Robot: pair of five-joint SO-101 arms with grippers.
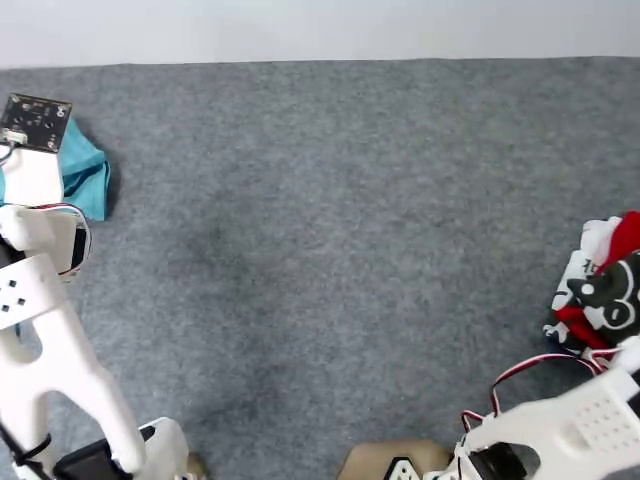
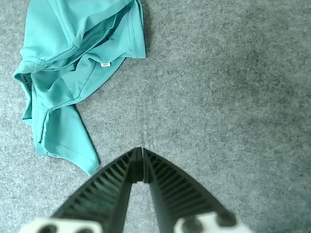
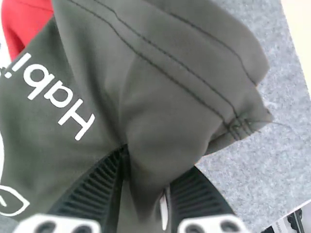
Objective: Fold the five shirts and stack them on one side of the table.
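The bench (image 1: 330, 250) has a gray, fuzzy top. A teal shirt (image 2: 73, 63) lies crumpled at the far left side of it. It is not folded. One sleeve and the hem stick out from the heap.

The left arm (image 1: 40, 300) stands along the left edge of the bench, right by the teal shirt. The left claw (image 2: 142, 162) hangs over the bare gray top. Its two black fingers are pressed together at the tips, and nothing is between them. The teal shirt lies just beside the claw, off to one side and a little ahead. The claw does not touch it.

On the right side of the bench sits a pile of shirts (image 1: 600, 290). Red, white and black cloth are bunched up in it. The right arm (image 1: 590, 420) comes in from the near right corner and ends at this pile.

The right claw (image 3: 146, 165) is clamped on a dark shirt (image 3: 160, 87) with white letters. A thick fold of the cloth is squeezed between the fingers and bulges out above them. A red shirt (image 3: 24, 19) peeks out behind the dark one.
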